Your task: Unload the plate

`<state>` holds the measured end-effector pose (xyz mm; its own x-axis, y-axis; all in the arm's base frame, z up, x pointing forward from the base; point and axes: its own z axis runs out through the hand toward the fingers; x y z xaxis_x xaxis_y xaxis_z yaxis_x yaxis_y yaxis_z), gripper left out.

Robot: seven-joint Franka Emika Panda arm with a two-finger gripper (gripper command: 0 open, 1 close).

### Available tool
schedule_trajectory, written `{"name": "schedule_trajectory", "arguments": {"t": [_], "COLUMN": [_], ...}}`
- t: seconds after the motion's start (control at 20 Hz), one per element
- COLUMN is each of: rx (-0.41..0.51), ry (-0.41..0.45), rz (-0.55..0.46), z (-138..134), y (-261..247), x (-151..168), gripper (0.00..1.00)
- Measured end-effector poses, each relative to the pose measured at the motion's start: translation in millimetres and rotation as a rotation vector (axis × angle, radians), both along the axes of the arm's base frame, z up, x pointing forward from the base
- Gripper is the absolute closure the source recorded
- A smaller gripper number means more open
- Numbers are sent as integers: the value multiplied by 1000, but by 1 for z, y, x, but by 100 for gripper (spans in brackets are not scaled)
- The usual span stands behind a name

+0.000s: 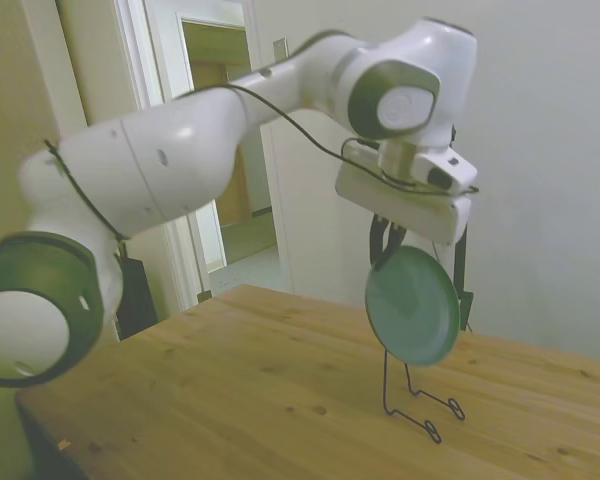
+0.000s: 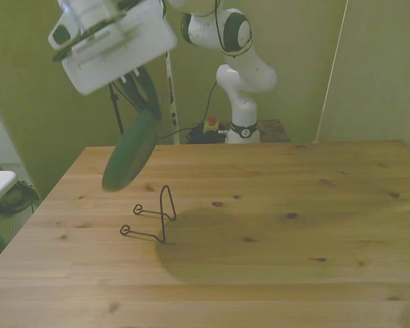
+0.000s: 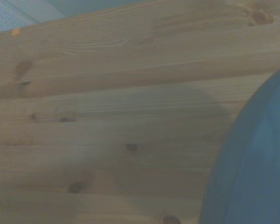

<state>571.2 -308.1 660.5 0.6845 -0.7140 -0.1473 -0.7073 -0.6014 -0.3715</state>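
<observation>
**One plate aloft, stand bare below**

One plate (image 1: 412, 305) hangs from my hand (image 1: 384, 243), gripped at its upper rim and held nearly on edge, clear of the counter (image 1: 230, 390). The hand is clenched on that rim, though I can only partly confirm it: in the side view the dark fingers are half covered by the white camera housing above them, and in the front view they merge with a dark strap against the dim wall. The exact contact point stays hidden from me.

The wrist view is soft and gives me only an arc of the plate's bluish face, cut off at the frame edge, over plank grain and knots.

Directly beneath the hand stands the black wire stand (image 2: 153, 215), upright loop and two feet on the wood. In the side view the plate's lower rim overlaps the top of the loop, so I cannot tell from there whether they touch; the front view shows the plate above the stand and off toward the counter's edge on the front view's left.

Away from the hand, toward the front view's right and toward the camera, the counter stretches bare under a broad shadow.
</observation>
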Motion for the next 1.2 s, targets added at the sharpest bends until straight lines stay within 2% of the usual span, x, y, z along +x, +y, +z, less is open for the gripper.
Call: {"name": "schedule_trajectory", "arguments": {"t": [0.1,0.2,0.35,0.45,0.6,0.8,0.9,1.0,1.2], "rx": [-21,-74,-158,-199,-266,-377,-421,-451,-482], "ry": [1,31,107,181,292,402,467,502,521], "rz": [-12,-53,-132,-184,-268,-387,-440,-475,-500], "z": [28,42,31,-3,-77,-191,-235,-262,-280], "y": [27,69,156,214,282,300,291,281,272], "x": [-15,-16,3,19,40,68,76,81,86], "gripper": [100,100,100,100,100,100,100,100,100]}}
